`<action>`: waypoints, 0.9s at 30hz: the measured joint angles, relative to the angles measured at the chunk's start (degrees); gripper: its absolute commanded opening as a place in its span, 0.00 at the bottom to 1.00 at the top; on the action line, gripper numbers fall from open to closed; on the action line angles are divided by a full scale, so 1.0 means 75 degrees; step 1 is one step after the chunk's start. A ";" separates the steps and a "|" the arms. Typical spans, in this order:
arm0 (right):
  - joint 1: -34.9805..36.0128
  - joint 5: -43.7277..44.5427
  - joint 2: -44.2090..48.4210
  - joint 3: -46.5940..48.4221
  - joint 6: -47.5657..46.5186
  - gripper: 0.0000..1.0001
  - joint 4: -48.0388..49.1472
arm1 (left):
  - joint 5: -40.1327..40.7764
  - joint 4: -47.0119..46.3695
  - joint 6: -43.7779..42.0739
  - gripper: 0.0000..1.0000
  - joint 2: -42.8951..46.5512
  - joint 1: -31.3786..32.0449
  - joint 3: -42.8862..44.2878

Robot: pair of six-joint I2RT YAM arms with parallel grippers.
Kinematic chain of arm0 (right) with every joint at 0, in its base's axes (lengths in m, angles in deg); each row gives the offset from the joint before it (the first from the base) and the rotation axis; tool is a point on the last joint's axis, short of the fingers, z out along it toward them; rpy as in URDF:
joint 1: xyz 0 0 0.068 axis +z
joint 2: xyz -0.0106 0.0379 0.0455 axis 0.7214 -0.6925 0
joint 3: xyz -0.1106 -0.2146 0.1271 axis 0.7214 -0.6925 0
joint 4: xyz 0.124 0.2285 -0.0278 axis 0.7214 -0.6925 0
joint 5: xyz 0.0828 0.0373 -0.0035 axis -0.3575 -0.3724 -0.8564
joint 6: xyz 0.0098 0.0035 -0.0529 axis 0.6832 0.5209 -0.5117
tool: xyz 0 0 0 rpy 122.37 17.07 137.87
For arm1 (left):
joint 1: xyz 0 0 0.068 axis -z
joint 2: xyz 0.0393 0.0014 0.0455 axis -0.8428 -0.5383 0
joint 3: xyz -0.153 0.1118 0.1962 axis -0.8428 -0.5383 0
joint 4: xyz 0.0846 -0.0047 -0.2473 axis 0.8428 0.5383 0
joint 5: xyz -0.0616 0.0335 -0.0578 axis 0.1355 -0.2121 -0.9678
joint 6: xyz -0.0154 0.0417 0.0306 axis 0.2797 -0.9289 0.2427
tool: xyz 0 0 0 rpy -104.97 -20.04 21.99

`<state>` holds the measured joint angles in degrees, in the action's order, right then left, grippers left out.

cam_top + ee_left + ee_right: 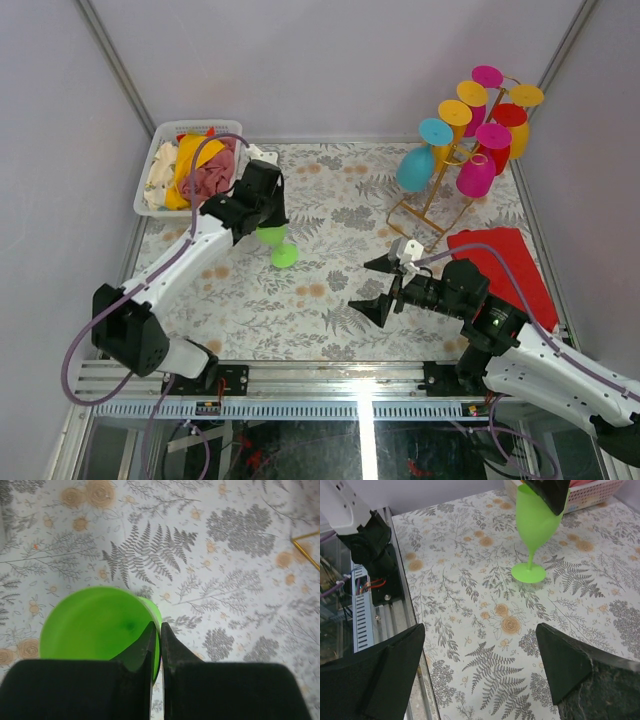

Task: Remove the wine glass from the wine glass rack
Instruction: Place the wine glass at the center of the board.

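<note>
My left tool (262, 225) is pressed together on the rim of the bright green stemmed wine glass (275, 242), pinching its wall between the fingers; that glass is well apart from the thin gold wire wine glass rack (430, 205), off to the rack's left over the fern-patterned worktop (330, 200); its round foot is down at the cloth and the bowl leans slightly, though I cannot tell whether it stands fully seated; my right tool (372, 287) is spread wide and holds nothing, hovering nearer me than the rack; I judge the main step done, since the green glass is off the rack; what is left is to let go and back away; teal, yellow, magenta and red glasses (470, 130) hang upside down on the rack.
</note>
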<state>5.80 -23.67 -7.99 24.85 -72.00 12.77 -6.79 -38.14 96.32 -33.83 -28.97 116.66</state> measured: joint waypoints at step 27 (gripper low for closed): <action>0.0000 0.1364 0.0015 0.0271 0.0810 0.99 -0.0892 | 0.0749 -0.0793 0.0224 0.14 -0.1743 -0.0469 0.0662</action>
<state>5.80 -13.44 -7.88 26.89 -65.93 6.08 -1.17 -44.09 98.00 -46.90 -32.48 121.62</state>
